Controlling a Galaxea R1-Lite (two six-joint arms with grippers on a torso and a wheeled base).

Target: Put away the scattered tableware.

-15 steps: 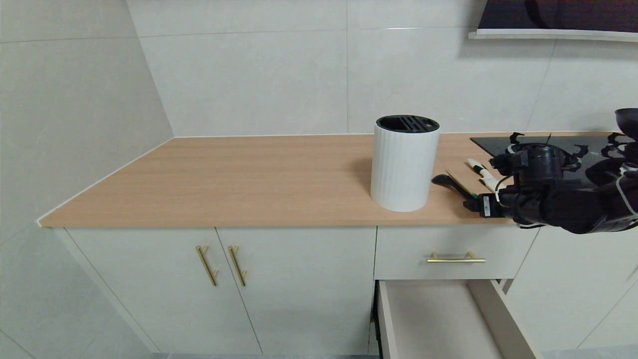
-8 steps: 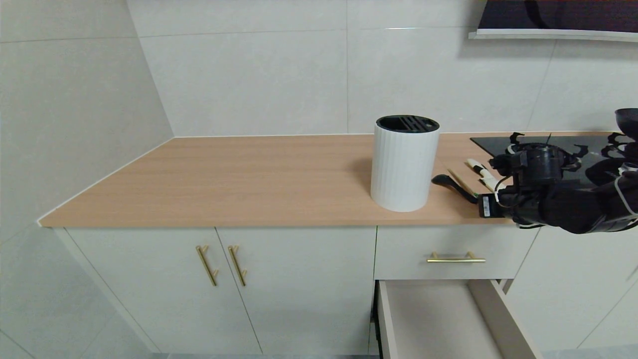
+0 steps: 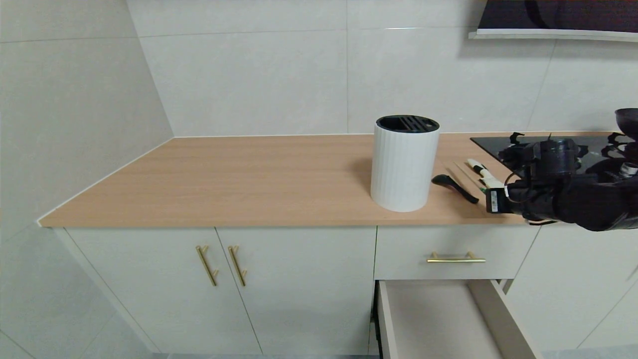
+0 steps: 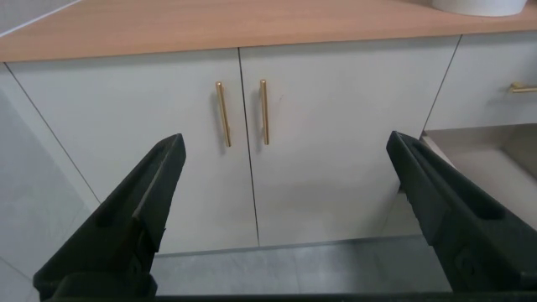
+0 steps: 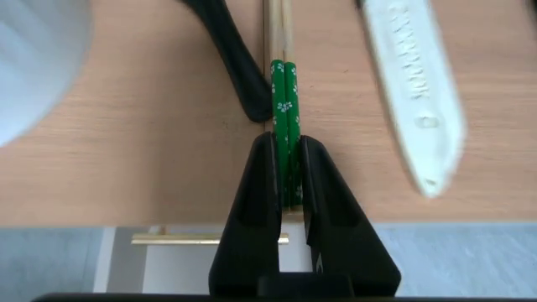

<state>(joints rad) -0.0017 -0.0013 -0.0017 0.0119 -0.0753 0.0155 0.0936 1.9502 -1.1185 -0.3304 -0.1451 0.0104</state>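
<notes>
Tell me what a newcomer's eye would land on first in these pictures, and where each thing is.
The tall white ribbed holder with a black slotted top stands upright on the wooden counter. To its right, the right gripper is shut on the green ends of a pair of chopsticks, between a black spoon and a white knife. Below, a drawer stands pulled open.

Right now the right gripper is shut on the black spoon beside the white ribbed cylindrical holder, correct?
No. The right gripper is shut on the green-tipped wooden chopsticks, not the black spoon, which lies free beside the white ribbed cylindrical holder. The right wrist view shows it.
</notes>
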